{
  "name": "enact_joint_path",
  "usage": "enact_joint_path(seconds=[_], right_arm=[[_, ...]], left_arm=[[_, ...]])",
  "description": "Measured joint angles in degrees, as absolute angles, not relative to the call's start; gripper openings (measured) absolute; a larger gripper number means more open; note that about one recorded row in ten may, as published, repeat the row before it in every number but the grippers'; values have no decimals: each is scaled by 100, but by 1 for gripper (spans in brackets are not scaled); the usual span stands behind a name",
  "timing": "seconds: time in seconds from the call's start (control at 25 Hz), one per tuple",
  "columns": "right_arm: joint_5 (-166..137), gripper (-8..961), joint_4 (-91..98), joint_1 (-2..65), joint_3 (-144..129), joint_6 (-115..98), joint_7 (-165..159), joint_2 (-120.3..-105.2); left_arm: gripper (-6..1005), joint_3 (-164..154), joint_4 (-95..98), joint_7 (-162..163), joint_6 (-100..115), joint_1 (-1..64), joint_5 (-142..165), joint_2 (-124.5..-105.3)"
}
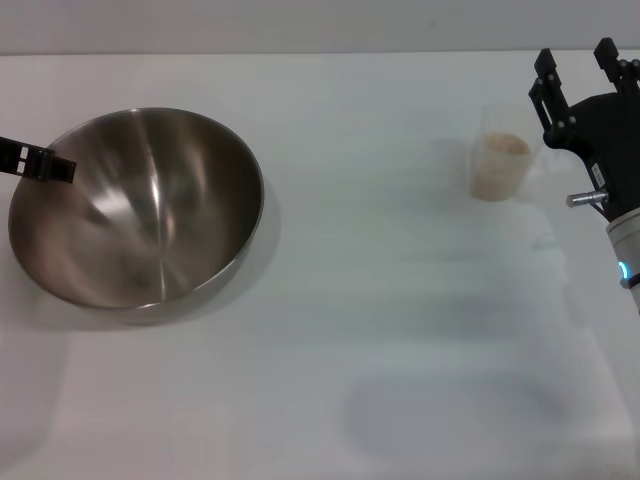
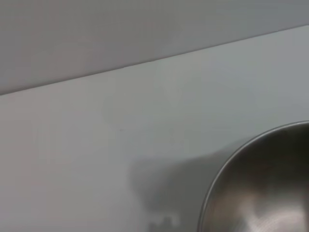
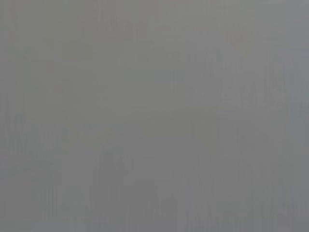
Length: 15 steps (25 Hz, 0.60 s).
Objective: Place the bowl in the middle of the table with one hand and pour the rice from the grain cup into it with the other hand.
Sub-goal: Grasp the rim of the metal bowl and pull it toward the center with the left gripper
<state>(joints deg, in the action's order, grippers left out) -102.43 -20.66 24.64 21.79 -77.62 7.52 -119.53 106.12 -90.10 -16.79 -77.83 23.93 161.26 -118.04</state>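
Note:
The bowl (image 1: 135, 205), a wide shiny steel one, rests on the left side of the white table (image 1: 350, 300). My left gripper (image 1: 38, 162) reaches in from the left edge and meets the bowl's left rim. The left wrist view catches part of the bowl's rim (image 2: 227, 164). At the back right stands the clear grain cup (image 1: 497, 155), upright, with rice (image 1: 502, 147) in it. Just right of the cup, my right gripper (image 1: 575, 58) hangs open with nothing between its fingers. The right wrist view is plain grey.
The table's far edge meets a pale wall (image 2: 120, 34) behind. Faint shadows lie on the tabletop near the front right.

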Motion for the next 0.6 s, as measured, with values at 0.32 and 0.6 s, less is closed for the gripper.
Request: enact_joint_path(seconds=[0.32,0.6], right_arm=[[-10243,629,-2066,2493,2181,-7777,756,-11950],[-10245,629,-2070,2503,2180,-7788,756,-11946]], left_arm=[[599,10642,-8878,-1740,-7732,2405,16129,-11811],[593,10655,-8666,-1748,-7579,2416,16120,-11818]])
